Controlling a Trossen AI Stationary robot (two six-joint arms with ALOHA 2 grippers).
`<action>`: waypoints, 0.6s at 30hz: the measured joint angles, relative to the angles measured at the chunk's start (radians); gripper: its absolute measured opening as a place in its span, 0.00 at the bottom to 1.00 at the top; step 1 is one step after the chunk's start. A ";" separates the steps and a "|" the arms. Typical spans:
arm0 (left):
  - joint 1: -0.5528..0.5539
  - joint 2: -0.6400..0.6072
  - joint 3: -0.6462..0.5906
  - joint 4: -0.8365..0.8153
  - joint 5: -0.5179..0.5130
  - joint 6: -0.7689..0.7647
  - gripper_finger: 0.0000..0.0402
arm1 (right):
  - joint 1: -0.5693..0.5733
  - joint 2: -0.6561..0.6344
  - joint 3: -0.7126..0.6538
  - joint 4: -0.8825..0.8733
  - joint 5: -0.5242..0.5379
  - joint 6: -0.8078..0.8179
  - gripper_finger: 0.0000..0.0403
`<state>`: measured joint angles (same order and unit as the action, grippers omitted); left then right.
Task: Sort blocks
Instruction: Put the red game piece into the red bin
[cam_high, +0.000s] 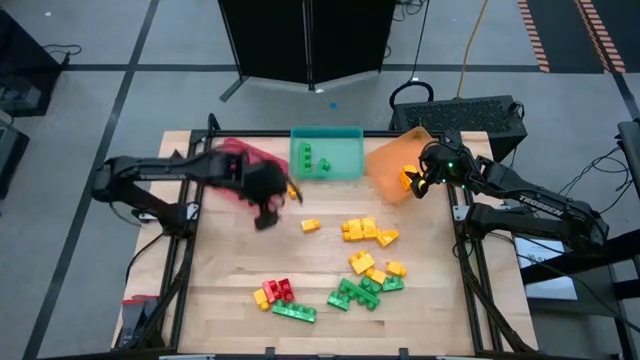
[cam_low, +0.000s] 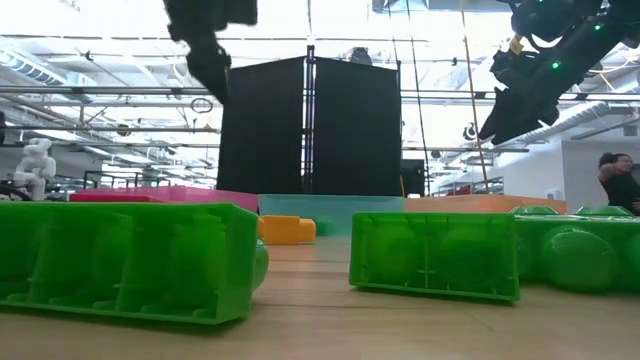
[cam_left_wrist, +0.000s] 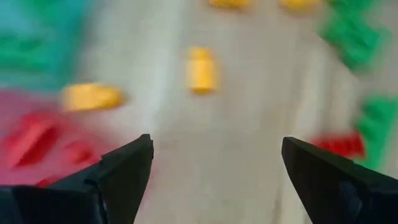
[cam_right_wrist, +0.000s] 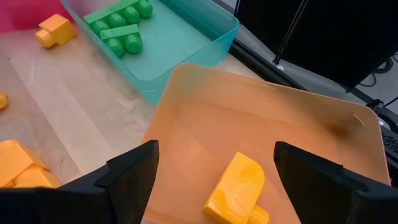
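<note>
1. Green blocks (cam_low: 120, 262) lie closest to the low camera, long sides across the view, flat on the surface (cam_high: 230, 270).
2. Left gripper (cam_left_wrist: 211, 174) hangs above the surface just beside the red tray (cam_high: 235, 160), fingers spread wide and holding nothing; red blocks (cam_left_wrist: 37, 140) already sit in that tray.
3. Right gripper (cam_right_wrist: 214, 180) hovers over the orange tray (cam_right_wrist: 298, 124), fingers apart and empty, with a yellow block (cam_right_wrist: 236, 190) resting inside, just beneath it.
4. Loose blocks fill the surface from centre toward six o'clock: a yellow cluster (cam_high: 362, 230) at centre, a lone yellow block (cam_high: 311, 225) beside it toward nine o'clock, a red pair (cam_high: 277, 291) and green ones (cam_high: 355, 293) nearer six.
5. Teal tray (cam_high: 345, 165) at twelve o'clock holds green blocks (cam_right_wrist: 118, 25).
6. Judged next step: the left arm fetches a red block. Come down with the fingers straddling its short width, across its long axis, which seems to run roughly twelve to six o'clock.
7. Lift clear of the neighbouring yellow block (cam_high: 261, 298), which touches the red pair, to avoid dragging it.
</note>
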<state>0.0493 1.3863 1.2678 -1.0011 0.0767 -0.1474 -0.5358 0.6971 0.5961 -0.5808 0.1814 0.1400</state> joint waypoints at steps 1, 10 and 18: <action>-0.046 0.003 0.000 0.000 0.009 0.030 0.89 | 0.000 0.000 0.000 0.000 0.000 0.002 0.78; -0.365 0.136 0.000 0.065 0.042 0.162 0.89 | 0.000 0.000 0.000 0.000 0.000 0.013 0.78; -0.464 0.216 -0.001 0.187 0.042 0.310 0.89 | 0.000 0.000 0.000 0.009 0.000 0.032 0.78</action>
<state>-0.4147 1.6025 1.2667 -0.8145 0.1188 0.1630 -0.5358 0.6968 0.5961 -0.5716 0.1810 0.1715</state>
